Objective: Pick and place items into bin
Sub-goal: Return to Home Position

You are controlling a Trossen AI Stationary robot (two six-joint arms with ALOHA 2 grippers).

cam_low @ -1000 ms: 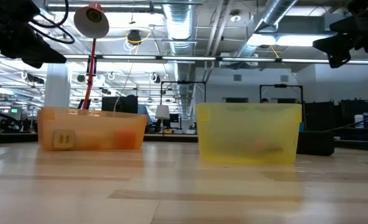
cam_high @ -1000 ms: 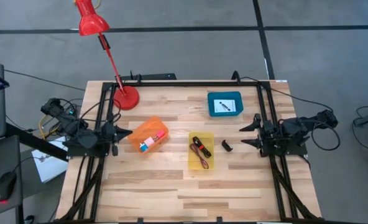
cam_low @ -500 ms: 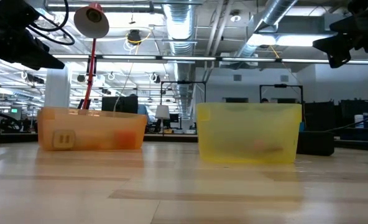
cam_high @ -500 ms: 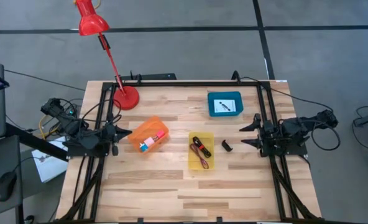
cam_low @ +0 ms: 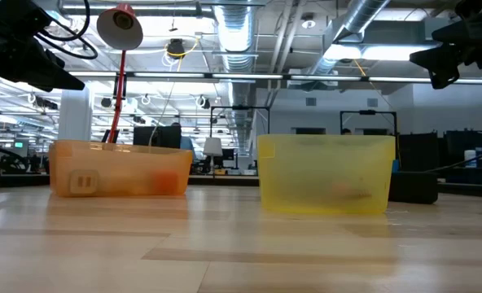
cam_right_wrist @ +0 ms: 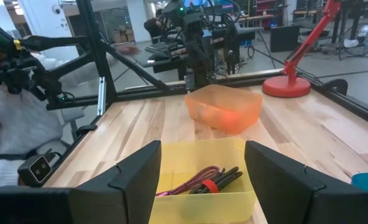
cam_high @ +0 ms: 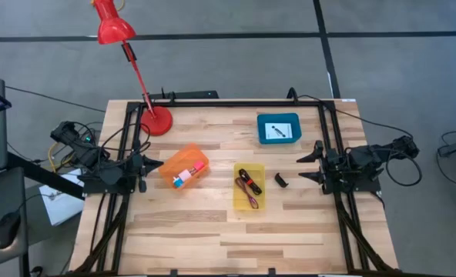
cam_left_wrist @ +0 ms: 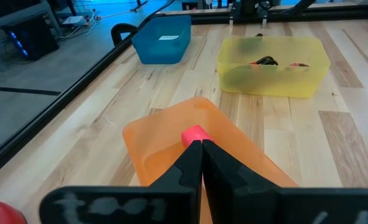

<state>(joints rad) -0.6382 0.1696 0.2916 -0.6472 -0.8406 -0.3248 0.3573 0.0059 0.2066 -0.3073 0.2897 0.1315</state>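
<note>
Nothing has shifted in the last half second. My left gripper (cam_left_wrist: 201,148) hangs at the table's left edge, fingers pressed together and empty, facing the translucent orange bin (cam_high: 170,168) that holds the pink cube (cam_high: 198,165). My right gripper (cam_high: 305,168) sits at the right edge, fingers partly open, near a small black piece (cam_high: 280,181). The maroon cord (cam_right_wrist: 185,180) lies in the yellow plastic bin (cam_high: 262,188). The white card with black mark (cam_high: 277,130), too small to read, lies in the blue bin (cam_high: 262,129).

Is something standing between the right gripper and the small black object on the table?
Nothing visible: only bare table lies between the right gripper and the black object beside the yellow bin.
</note>
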